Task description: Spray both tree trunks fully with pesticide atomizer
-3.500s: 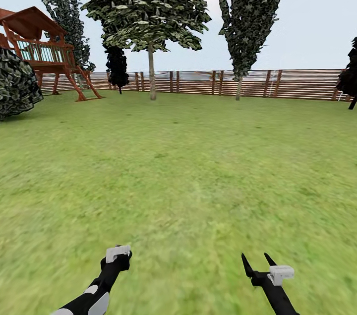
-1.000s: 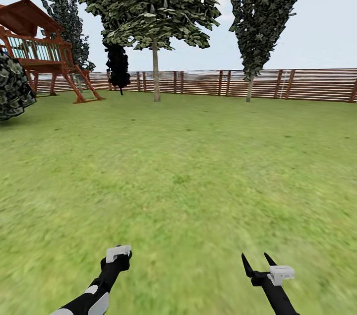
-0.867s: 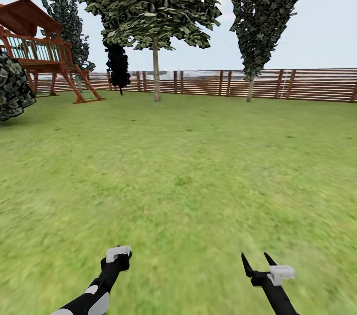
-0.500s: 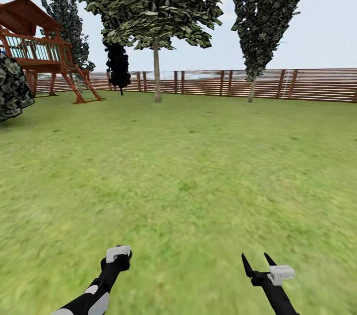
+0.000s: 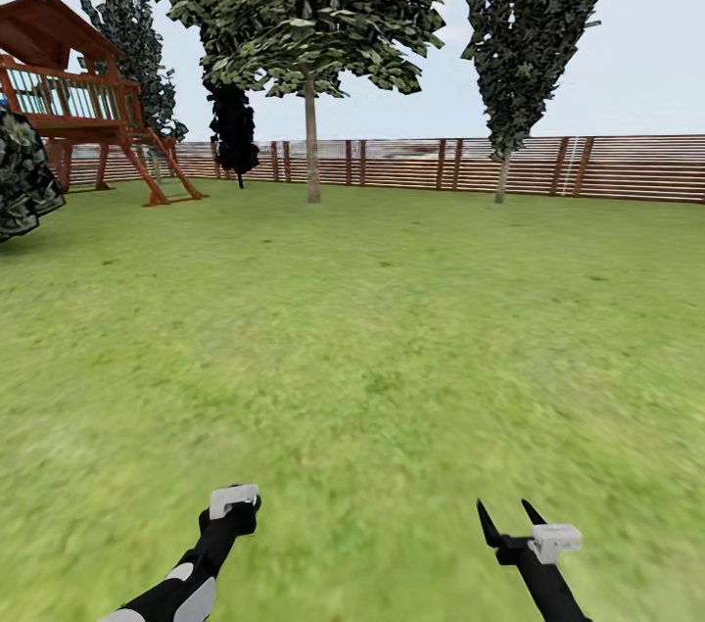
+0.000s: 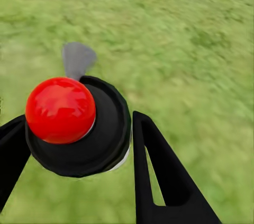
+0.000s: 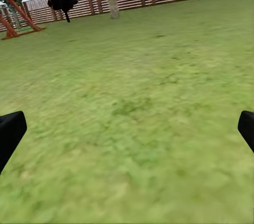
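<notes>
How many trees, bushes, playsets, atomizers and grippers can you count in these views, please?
Green trees: 3
Near-black tree: 1
Bush: 1
Wooden playset: 1
Pesticide atomizer: 1
Grippers, left gripper and right gripper: 2
Total: 9

Grass floor (image 5: 372,309): four trees (image 5: 311,152) (image 5: 502,176), playset (image 5: 78,113), fence (image 5: 607,167).

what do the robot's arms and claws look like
Both arms are slim and black. The left arm has light grey panels near the bottom edge. Each wrist carries a small pale grey block. The right claw ends in two thin, pointed black fingers; the left claw has broad black fingers.
</notes>
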Motion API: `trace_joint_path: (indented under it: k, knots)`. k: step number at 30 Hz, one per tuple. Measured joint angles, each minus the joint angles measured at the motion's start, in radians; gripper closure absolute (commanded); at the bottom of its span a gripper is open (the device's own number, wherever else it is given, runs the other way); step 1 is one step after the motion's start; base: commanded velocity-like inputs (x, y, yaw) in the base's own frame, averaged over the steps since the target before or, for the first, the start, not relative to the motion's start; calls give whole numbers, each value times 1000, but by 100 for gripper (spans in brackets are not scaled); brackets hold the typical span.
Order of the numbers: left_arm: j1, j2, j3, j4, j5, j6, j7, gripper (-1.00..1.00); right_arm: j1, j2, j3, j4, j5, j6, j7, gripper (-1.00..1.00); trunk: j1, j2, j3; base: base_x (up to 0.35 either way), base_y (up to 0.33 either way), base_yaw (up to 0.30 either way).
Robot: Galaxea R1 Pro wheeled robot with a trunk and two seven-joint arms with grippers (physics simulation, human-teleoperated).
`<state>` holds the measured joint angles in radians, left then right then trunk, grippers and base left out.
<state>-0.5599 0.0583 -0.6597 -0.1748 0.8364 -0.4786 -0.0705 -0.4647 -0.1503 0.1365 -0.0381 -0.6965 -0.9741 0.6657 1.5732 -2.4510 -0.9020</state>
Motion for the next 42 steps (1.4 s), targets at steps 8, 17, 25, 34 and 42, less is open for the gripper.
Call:
trace_joint_path:
  k: [8, 17, 25, 34, 42]
  knots:
    - [0, 0, 0, 0, 0, 0, 0, 100, 1, 0, 0, 0, 0, 0, 0, -100, 0, 0, 0, 315, 167, 0]
    - [0, 0, 0, 0, 0, 0, 0, 100, 1, 0, 0, 0, 0, 0, 0, -100, 0, 0, 0, 315, 167, 0]
    - [0, 0, 0, 0, 0, 0, 0, 100, 0, 0, 0, 0, 0, 0, 0, -100, 0, 0, 0, 315, 167, 0]
    - [0, 0, 1, 0, 0, 0, 0, 100, 1, 0, 0, 0, 0, 0, 0, -100, 0, 0, 0, 315, 167, 0]
    - [0, 0, 0, 0, 0, 0, 0, 100, 1, 0, 0, 0, 0, 0, 0, -100, 0, 0, 0, 315, 167, 0]
